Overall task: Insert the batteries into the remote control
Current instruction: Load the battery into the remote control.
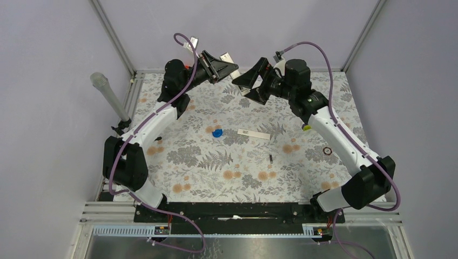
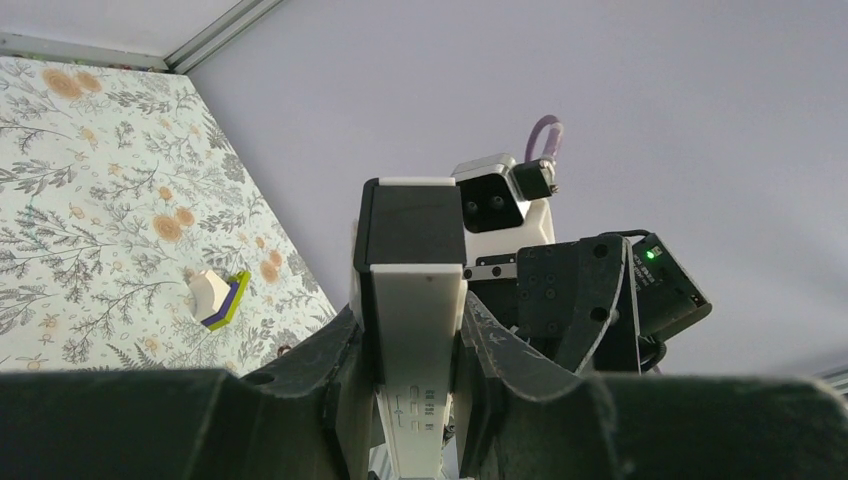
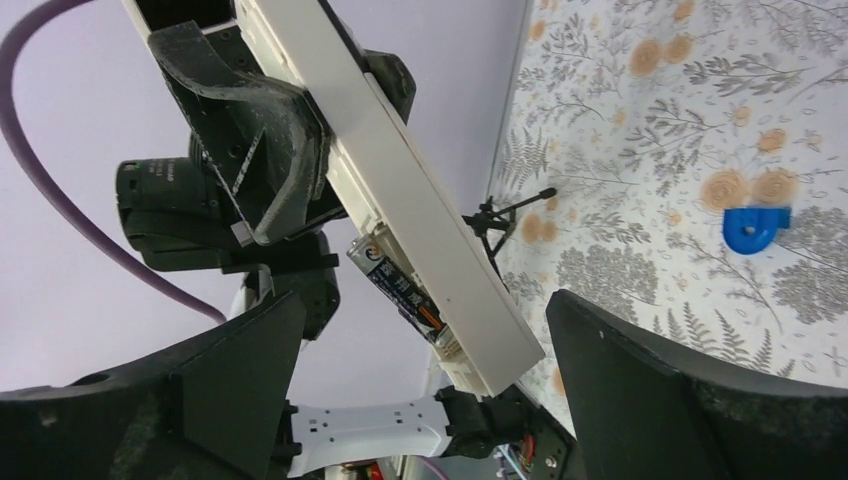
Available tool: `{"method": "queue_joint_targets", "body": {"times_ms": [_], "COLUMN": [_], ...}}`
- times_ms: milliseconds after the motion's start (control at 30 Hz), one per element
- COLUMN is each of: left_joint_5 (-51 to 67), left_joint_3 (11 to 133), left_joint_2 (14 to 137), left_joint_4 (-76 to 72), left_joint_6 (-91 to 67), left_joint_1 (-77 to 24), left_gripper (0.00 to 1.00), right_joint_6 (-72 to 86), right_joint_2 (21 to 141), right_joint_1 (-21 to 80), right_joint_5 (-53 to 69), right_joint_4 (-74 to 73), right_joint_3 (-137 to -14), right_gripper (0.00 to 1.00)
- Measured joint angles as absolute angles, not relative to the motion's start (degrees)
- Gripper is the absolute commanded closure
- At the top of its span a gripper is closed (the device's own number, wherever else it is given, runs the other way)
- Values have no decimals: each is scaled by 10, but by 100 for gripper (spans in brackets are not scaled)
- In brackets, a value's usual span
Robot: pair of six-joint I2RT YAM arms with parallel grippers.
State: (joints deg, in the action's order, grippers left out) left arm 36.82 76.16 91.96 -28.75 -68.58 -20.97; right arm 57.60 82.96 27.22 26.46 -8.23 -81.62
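Upper centre, the left gripper [image 1: 219, 67] was clamped on the remote [image 3: 400, 190], a battery [image 3: 400, 287] in its recess. The right gripper [image 1: 253, 81] gaped alongside. A spare battery [image 1: 269, 158], cover strip [image 1: 254, 134] and blue blob [image 1: 217, 133] lay mid-table. The remote's top end was cut off.

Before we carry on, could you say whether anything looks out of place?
One battery lies loose on the table near the detached cover strip, while the left gripper holds the remote control aloft with a second battery in its bay.

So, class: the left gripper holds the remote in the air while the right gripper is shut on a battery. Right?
Not quite: the left gripper holds the remote in the air, but the right gripper is open and empty; the right wrist view shows it.
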Motion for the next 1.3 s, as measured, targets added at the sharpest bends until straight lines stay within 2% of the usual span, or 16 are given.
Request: {"method": "queue_joint_targets", "body": {"times_ms": [200,433,733,900,1167,1300], "left_joint_5": [368,368,369,369,368,366], "left_joint_3": [761,743,725,725,725,725], "left_joint_2": [920,920,920,920,919,919], "left_joint_4": [-302,-343,-392,-408,-409,-406], "left_joint_6": [-686,-688,-685,-677,-671,-676], "left_joint_1": [-210,-210,-215,-217,-218,-218], "left_gripper": [100,100,100,100,100,100], "right_joint_6": [627,686,736,747,754,754], "right_joint_2": [830,830,837,838,844,844], "right_joint_1": [272,265,261,257,254,254], "right_joint_5": [277,281,284,292,301,305], "right_joint_4": [-8,56,91,98,107,111], "right_joint_3": [-793,-761,-743,-739,-735,-732], "right_gripper": [1,16,19,29,36,44]}}
